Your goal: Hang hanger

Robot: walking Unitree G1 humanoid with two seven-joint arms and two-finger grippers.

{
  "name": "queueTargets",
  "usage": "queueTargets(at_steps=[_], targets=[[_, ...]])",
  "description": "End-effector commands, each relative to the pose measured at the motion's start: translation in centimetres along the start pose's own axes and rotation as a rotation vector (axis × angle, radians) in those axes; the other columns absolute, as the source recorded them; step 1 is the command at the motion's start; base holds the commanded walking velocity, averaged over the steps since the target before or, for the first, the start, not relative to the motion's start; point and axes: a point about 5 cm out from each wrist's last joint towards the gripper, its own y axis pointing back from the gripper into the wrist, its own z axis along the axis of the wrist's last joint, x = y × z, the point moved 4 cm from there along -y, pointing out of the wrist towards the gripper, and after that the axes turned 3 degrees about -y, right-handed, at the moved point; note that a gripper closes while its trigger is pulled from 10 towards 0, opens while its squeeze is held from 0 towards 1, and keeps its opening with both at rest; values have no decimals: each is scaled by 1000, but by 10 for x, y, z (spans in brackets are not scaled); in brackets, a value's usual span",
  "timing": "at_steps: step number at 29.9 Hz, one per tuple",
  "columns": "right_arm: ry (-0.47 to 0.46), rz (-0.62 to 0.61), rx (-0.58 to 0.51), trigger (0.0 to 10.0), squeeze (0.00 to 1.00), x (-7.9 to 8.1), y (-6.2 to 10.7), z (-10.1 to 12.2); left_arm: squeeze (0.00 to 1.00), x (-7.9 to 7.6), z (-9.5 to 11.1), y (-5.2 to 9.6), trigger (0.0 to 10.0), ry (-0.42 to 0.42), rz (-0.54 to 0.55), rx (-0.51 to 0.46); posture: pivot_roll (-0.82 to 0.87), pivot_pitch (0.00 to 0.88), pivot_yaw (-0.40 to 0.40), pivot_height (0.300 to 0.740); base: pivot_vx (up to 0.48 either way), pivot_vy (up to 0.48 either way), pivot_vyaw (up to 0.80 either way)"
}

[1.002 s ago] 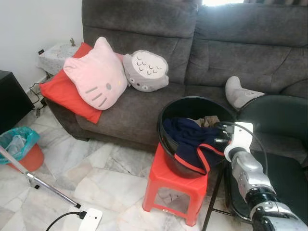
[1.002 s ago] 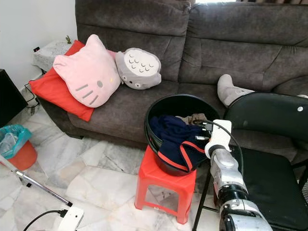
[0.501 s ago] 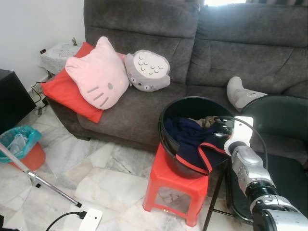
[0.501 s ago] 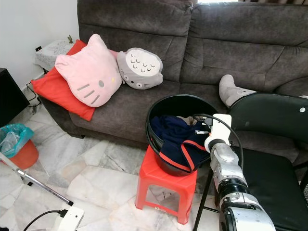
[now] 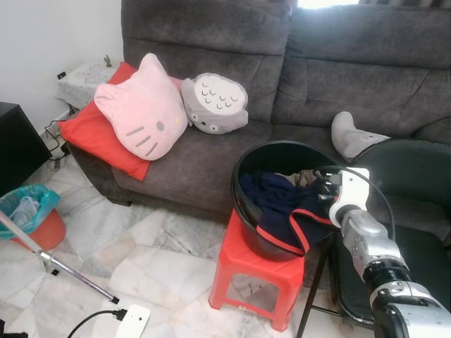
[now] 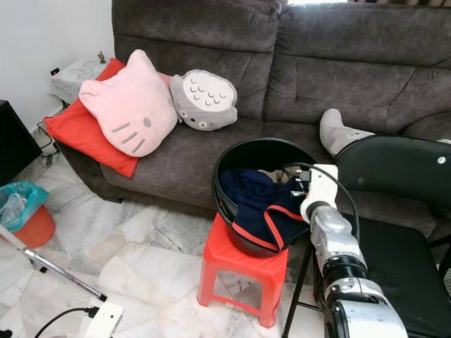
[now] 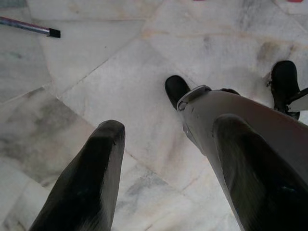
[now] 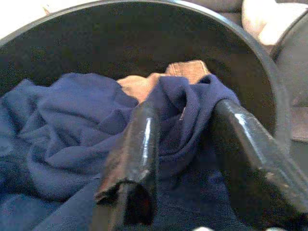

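A black basin (image 5: 243, 163) stands on a red plastic stool (image 5: 248, 266) in front of the sofa. A navy garment with red trim (image 5: 273, 198) fills it and hangs over its front rim. A brown cloth (image 8: 185, 71) lies under the navy one. My right gripper (image 5: 324, 186) reaches over the basin's right rim. In the right wrist view this gripper (image 8: 184, 108) is open, its black fingers (image 8: 139, 144) on either side of a raised fold of the navy garment (image 8: 72, 125). My left gripper (image 7: 168, 126) hangs open above the marble floor (image 7: 120, 82).
A grey sofa (image 5: 338, 77) behind holds a pink cat cushion (image 5: 141, 107), a grey round cushion (image 5: 215, 103) and a red cushion (image 5: 88, 137). A black chair (image 5: 412, 183) stands close on the right. On the floor at left are an orange bin (image 5: 32, 218), a metal pole (image 5: 63, 271) and a white power strip (image 5: 132, 320).
My right gripper has moved slightly up and toward the sofa. The view has shifted a little; the basin and stool stay put.
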Motion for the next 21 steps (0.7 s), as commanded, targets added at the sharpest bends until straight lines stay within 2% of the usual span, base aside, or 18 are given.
queueTargets(at_steps=[1, 13, 15, 16, 17, 18, 19, 20, 21], targets=[[11, 4, -7, 10000, 1000, -3, 3, 5, 0, 1, -5, 1, 10000, -11, 0, 20, -79, 0, 15, 740, 0, 0, 0], [53, 10, 41, 10000, 1000, -9, 28, -6, 0, 1, -5, 1, 10000, -12, -2, 19, -88, 0, 16, 740, 0, 0, 0], [148, 7, -13, 10000, 1000, -10, 35, 2, 0, 1, -5, 1, 10000, -12, -2, 18, -88, 0, 15, 740, 0, 0, 0], [156, 11, -47, 10000, 894, -9, 37, 8, 0, 1, -5, 1, 10000, -12, -2, 18, -89, 0, 15, 740, 0, 0, 0], [156, 11, -47, 10000, 894, -9, 37, 8, 0, 1, -5, 1, 10000, -12, -2, 18, -89, 0, 15, 740, 0, 0, 0], [165, 13, -76, 10000, 149, -7, 40, 14, 0, 1, -4, 1, 10000, -13, -2, 18, -90, 0, 16, 740, 0, 0, 0], [168, 15, -94, 10000, 149, -6, 42, 18, 0, 1, -5, 1, 10000, -13, -2, 18, -92, 0, 15, 740, 0, 0, 0], [217, 31, -141, 10000, 0, -1, 46, 26, 0, 1, -5, 1, 10000, -14, -2, 18, -92, 0, 15, 740, 0, 0, 0], [281, 59, -194, 10000, 0, 7, 53, 35, 0, 1, -5, 1, 10000, -14, -2, 18, -94, 0, 15, 740, 0, 0, 0]])
